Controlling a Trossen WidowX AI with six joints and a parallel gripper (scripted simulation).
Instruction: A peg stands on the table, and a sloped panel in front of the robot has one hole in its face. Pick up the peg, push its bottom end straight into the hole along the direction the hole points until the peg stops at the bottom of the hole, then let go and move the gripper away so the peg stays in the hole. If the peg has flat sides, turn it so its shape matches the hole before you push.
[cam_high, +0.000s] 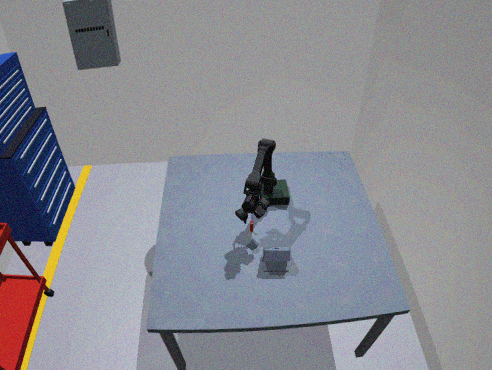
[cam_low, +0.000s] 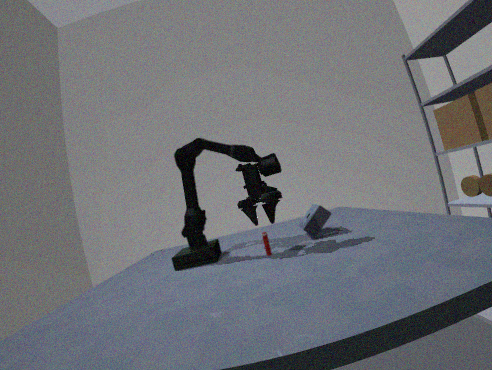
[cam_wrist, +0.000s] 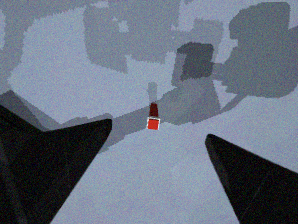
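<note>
The red peg (cam_high: 251, 227) (cam_low: 267, 245) (cam_wrist: 153, 123) stands upright on the table. In the wrist view its top is square with a pale rim. My gripper (cam_high: 252, 218) (cam_low: 265, 223) (cam_wrist: 158, 130) is open and empty, pointing down above the peg. In the wrist view the peg top lies between the two fingertips, a little left of the middle. The grey block with the sloped panel (cam_high: 276, 259) (cam_low: 318, 220) stands apart from the peg, farther from the arm's base. A small dark mark shows on its face in the exterior view; the hole's shape cannot be made out. I do not make out the panel in the wrist view.
The arm's dark green base (cam_high: 281, 192) (cam_low: 197, 255) sits on the table (cam_high: 200, 295) (cam_low: 150, 320). Shadows of the arm fall around the peg and the block. A blue drawer cabinet, a red cart and a shelf rack stand off the table.
</note>
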